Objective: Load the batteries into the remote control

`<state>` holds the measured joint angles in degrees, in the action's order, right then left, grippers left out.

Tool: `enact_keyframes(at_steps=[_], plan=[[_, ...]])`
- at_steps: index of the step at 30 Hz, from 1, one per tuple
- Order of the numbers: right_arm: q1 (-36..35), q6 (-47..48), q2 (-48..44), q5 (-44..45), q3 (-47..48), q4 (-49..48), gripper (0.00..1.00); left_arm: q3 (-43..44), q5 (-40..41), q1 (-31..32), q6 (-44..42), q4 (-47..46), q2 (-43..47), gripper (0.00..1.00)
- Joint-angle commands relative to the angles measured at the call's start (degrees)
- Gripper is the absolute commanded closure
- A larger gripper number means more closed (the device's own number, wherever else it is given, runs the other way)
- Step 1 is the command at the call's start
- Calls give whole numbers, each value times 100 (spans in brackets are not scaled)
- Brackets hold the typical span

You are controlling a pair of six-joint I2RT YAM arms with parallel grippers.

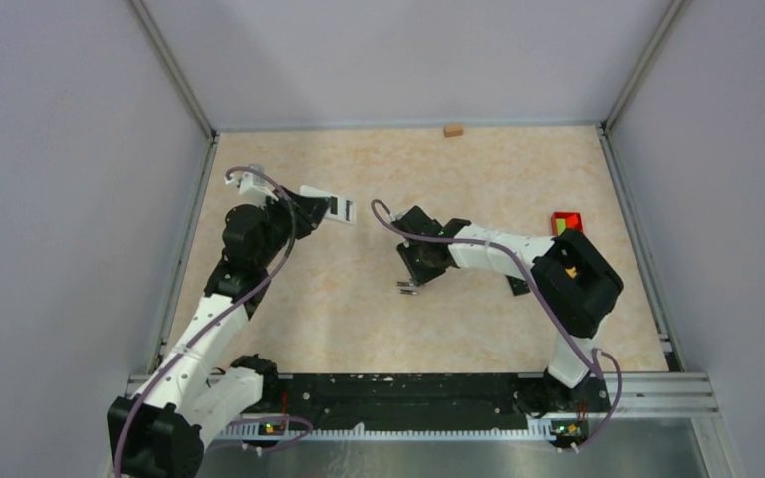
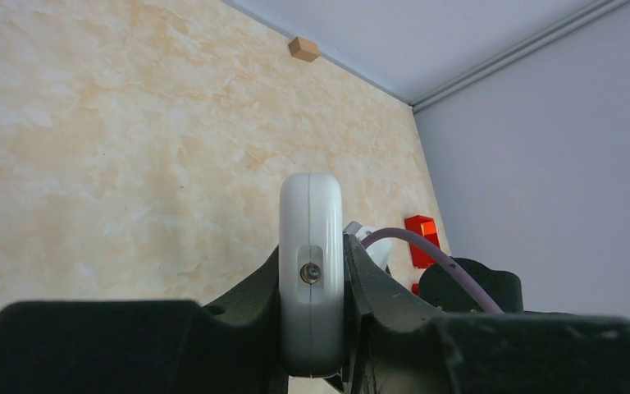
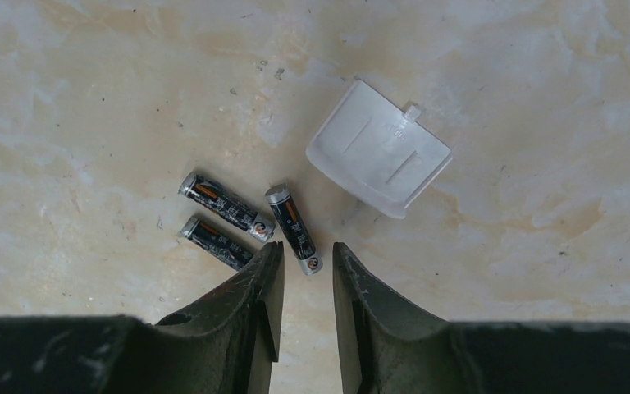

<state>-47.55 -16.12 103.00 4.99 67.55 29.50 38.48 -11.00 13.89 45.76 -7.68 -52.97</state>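
Observation:
My left gripper [image 1: 309, 212] is shut on the white remote control [image 1: 337, 208], holding it above the table at the left. In the left wrist view the remote control [image 2: 312, 246] stands edge-on between the two fingers, a small screw showing on its end. Three batteries lie on the table under my right gripper [image 1: 416, 274]: two side by side [image 3: 225, 205] [image 3: 213, 240] and one [image 3: 293, 227] whose silvery end rests just past the fingertips. The right gripper [image 3: 308, 250] is open with a narrow gap and nothing between its fingers. The white battery cover [image 3: 377, 148] lies flat beyond them.
A red open box sits near the right wall, also seen in the left wrist view [image 2: 421, 238]. A small wooden block [image 1: 453, 129] lies at the far edge. Grey walls close in the table on three sides.

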Motion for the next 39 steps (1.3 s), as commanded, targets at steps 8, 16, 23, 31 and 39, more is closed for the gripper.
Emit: enact_keyframes(at_steps=[8,16,23,31,39], plan=[[-102,113,348,2,371,313,73,233,443,-79,7,34,340,100],[-99,115,476,-35,531,290,84,240,466,-88,-18,69,427,100],[-97,-89,204,359,561,476,96,243,156,-88,-99,-105,471,100],[-100,-492,-1204,560,358,316,96,230,-1069,-88,141,-963,287,100],[-60,-1568,-2875,-445,-45,-912,95,-22,-1878,-79,876,-2180,77,100]])
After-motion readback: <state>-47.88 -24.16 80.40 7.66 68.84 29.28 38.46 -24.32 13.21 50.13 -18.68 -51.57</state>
